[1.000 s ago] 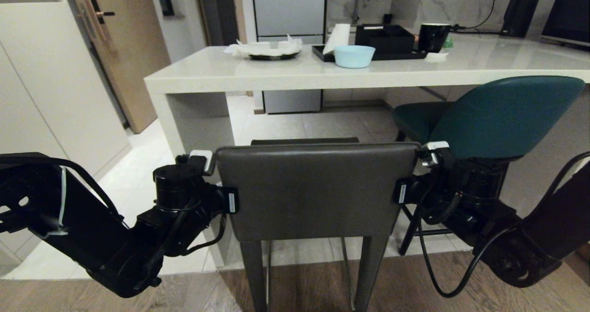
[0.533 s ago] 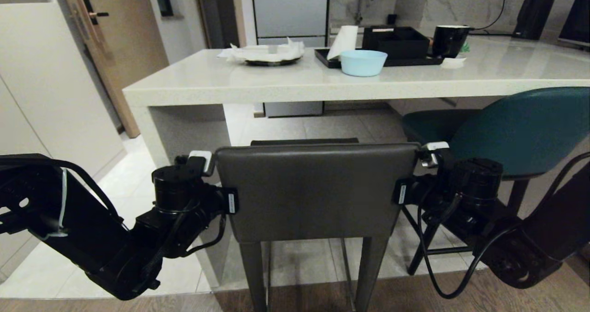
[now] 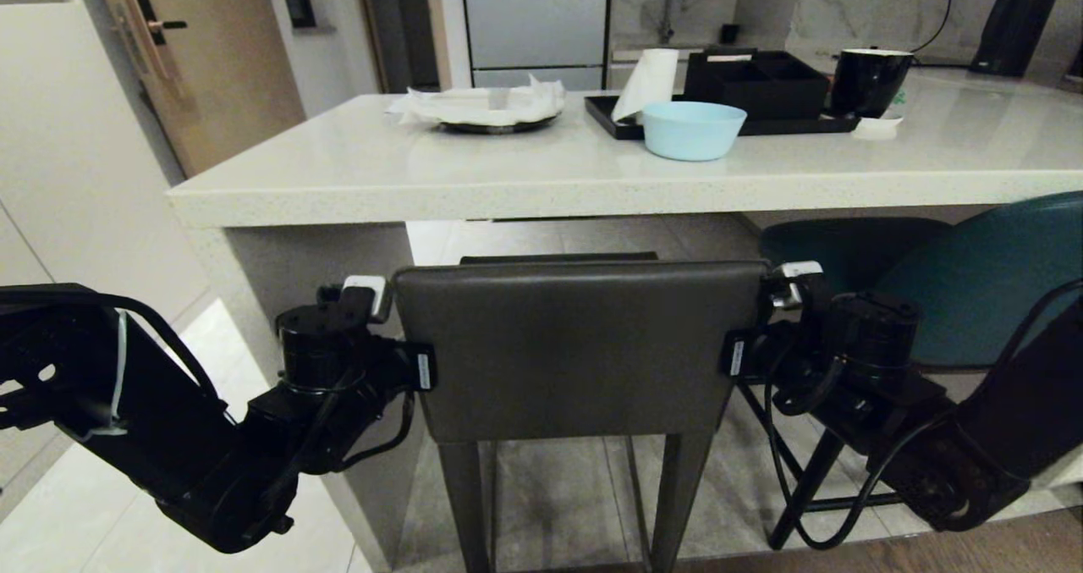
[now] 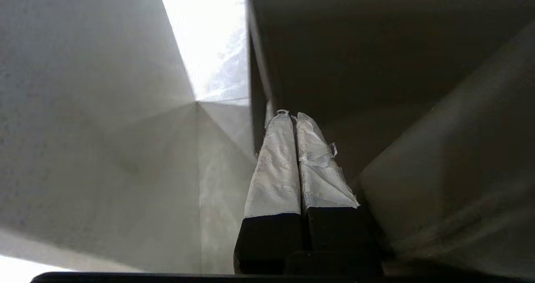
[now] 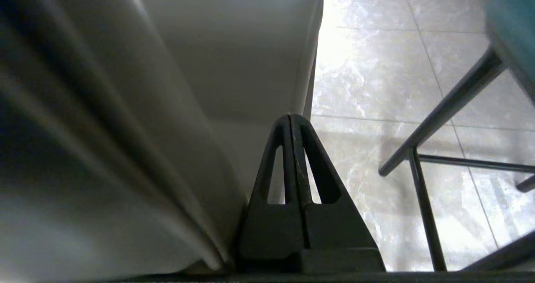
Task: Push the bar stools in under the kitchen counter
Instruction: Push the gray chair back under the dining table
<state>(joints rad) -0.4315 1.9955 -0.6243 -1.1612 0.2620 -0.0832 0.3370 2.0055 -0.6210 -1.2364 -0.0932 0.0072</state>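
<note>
While the kitchen counter (image 3: 541, 179) spans the view ahead, the dark grey stool (image 3: 579, 349) stands square before it, its back braced between both arms. Beside it, the teal stool (image 3: 973, 285) sits partly under the slab. Left gripper (image 4: 292, 120) and right gripper (image 5: 291, 122), both pinched closed and empty, flank the backrest's edges.

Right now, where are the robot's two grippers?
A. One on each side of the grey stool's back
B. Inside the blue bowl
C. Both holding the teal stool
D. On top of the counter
A: the left gripper and the right gripper, both shut, sit against opposite side edges of the grey stool backrest.
</note>
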